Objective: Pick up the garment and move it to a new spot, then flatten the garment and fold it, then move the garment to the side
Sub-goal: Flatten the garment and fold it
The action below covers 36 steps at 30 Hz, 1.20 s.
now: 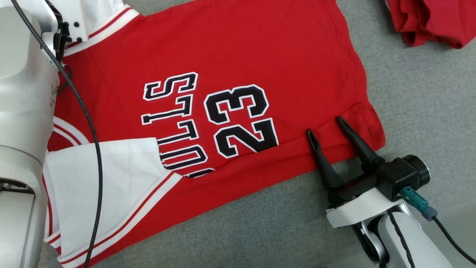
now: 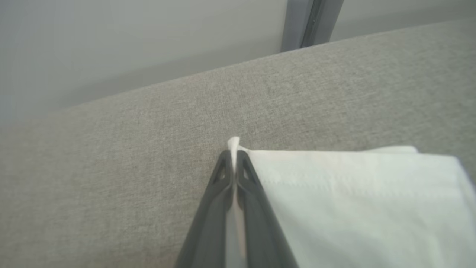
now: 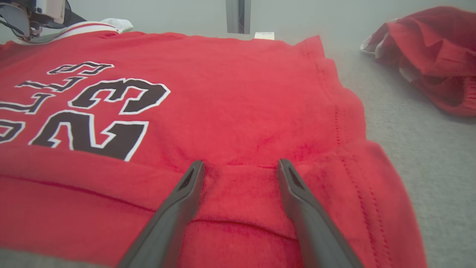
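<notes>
So the red soft-knit jersey with white sleeves (image 1: 238, 56) is laid out mostly flat on the grey woven fabric surface (image 1: 241, 223), covering the middle of the head view and running out to 9 o'clock. The chest print is black block lettering and a "23", all outlined in white. It reads sideways from up here.

The right claw (image 1: 324, 125) comes in from 4 o'clock with its two long dark fingers spread wide. The tips sit on the jersey's near hem corner, right where a shallow ridge of cloth bunches up. It's not pinching anything. In the right wrist view the stitched hem line runs off toward 5 o'clock, just right of the fingers.

The left claw (image 2: 233, 153) is clamped shut on a thin edge of white sleeve fabric (image 2: 353, 193). A little nub of cloth pokes out past the tips at 12 o'clock.

The other white sleeve with red striped trim (image 1: 111, 175) is folded over the jersey body at 8 o'clock. It's smooth and roughly triangular.

A crumpled red garment (image 1: 427, 22) lies well apart at 1 o'clock.
</notes>
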Tool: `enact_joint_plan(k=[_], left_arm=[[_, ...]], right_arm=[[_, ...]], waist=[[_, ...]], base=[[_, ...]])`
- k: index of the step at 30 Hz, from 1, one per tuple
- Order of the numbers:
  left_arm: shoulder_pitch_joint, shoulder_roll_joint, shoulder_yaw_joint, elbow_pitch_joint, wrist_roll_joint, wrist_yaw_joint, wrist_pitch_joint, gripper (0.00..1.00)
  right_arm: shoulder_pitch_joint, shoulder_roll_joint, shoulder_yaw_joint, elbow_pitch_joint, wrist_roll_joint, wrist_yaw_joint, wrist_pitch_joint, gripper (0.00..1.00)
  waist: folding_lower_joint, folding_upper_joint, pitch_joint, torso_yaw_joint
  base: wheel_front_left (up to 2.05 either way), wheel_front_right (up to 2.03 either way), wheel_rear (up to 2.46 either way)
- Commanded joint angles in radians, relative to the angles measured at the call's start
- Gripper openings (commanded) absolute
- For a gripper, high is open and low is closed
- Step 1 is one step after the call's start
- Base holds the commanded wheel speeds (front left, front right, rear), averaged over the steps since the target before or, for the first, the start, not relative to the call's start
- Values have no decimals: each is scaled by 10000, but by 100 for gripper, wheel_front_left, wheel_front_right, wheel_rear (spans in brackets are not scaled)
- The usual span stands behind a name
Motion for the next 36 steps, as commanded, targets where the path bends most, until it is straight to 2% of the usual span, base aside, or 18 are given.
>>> enact_joint_plan(k=[1,5,10,15,19,24,26,31,36], left_arm=[[-10,53,-37,113,-42,-70,-105,0],[-70,-74,-30,-50,-122,-203,-645,0],[22,-346,-56,-296,-253,-585,-1716,0],[225,-602,132,-517,-652,-1272,-2645,0],[280,-762,275,-626,-1002,-1826,-2972,0],[386,-831,118,-864,-1128,-2158,-3252,0],[460,-813,-7,-982,-1145,-2245,-3263,0],[486,-849,-237,-1222,-1179,-2311,-3184,0],[555,-834,-471,-1516,-1107,-2363,-3060,0]], right_arm=[[12,-45,-84,-22,1,-2,3,100],[-106,-107,-316,-136,-104,-2,3,100],[-386,-250,-801,-360,-218,-2,1,100],[-927,-510,-1188,-386,311,-2,1,100],[-1804,-1096,-988,552,1276,-4,18,100],[-3505,-1740,-641,1971,2565,-4,1389,100],[-4540,-1897,-533,2807,3072,0,2491,100],[-6074,-2041,-472,4188,3188,0,3947,100],[-7221,-1945,-275,5543,2958,-2,4828,100]], waist=[[0,0,22,73],[0,0,17,239],[0,0,-49,648],[0,0,-189,1078],[0,0,-286,1367],[0,0,-393,1624],[0,0,-429,1730],[0,0,-451,1938],[0,0,-418,2088]], base=[[0,0,0],[0,0,0],[0,0,0],[0,0,0],[0,0,0],[0,0,0],[0,0,0],[0,0,0],[0,0,0]])
